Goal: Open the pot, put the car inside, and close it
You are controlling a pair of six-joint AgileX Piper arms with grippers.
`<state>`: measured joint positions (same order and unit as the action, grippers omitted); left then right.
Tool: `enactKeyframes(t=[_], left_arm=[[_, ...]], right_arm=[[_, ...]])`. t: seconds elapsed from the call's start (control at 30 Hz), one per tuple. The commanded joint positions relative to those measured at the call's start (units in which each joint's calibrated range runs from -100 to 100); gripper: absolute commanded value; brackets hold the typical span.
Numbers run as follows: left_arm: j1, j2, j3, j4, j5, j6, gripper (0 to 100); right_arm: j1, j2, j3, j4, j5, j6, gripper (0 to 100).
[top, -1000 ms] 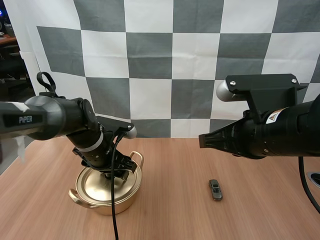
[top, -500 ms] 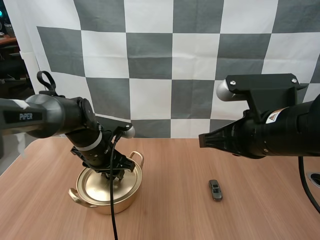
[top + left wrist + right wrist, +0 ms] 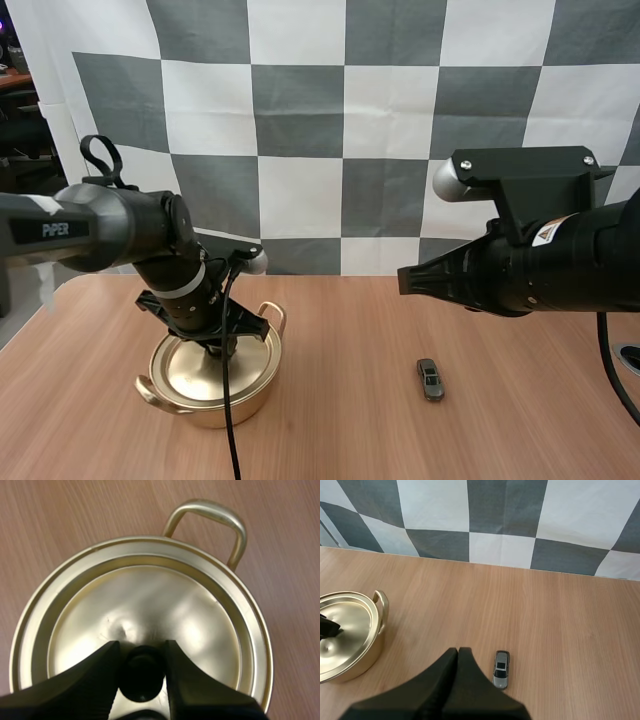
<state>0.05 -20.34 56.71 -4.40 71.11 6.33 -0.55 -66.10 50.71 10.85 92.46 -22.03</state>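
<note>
A golden pot (image 3: 212,398) with its lid (image 3: 200,368) on stands at the table's left. My left gripper (image 3: 222,348) reaches down over the lid's middle. From the left wrist, the fingers (image 3: 100,675) press both sides of the lid's black knob (image 3: 142,672), and the lid (image 3: 165,600) sits flat in the pot's rim. A small grey toy car (image 3: 431,379) lies on the table to the right of the pot. My right gripper (image 3: 402,282) hovers high above the table, shut on nothing. The right wrist view has its wedge (image 3: 458,652) just left of the car (image 3: 501,669).
The wooden table (image 3: 340,430) is bare between the pot and the car. The pot's side handle (image 3: 210,515) points away from the left arm. From the right wrist, the pot (image 3: 355,645) stands far to the car's left.
My left gripper's fingers have closed in from wide apart onto the lid's knob. The pot, the car and my right arm have not moved.
</note>
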Motion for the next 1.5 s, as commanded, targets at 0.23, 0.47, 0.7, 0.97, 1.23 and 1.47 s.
enactKeyframes(t=[0.23,0.47,0.7,0.97,1.23,1.47], left_arm=[[0.01,-3.46,-2.81,-0.13,2.55,0.13,0],[0.01,-5.85,-3.98,-0.47,1.58,2.07,0],[0.01,-6.27,-9.28,-2.16,9.33,2.07,0],[0.01,-13.97,-19.62,-4.09,19.55,2.57,0],[0.01,-27.97,-30.04,-7.2,28.89,2.01,0],[0.01,-42.5,-33.9,-7.83,28.89,2.1,0]], right_arm=[[-0.02,-0.01,0.03,-0.03,0.0,0.04,0],[-0.02,-0.01,0.03,-0.03,-0.22,0.04,0],[-0.02,-0.01,0.03,-0.03,-0.22,0.04,0],[-0.02,-0.01,0.03,-1.45,-4.26,-0.42,0],[-0.02,0.28,0.03,-8.0,-21.55,-2.45,0],[-0.02,10.16,-0.37,-7.64,-23.75,-4.48,0]])
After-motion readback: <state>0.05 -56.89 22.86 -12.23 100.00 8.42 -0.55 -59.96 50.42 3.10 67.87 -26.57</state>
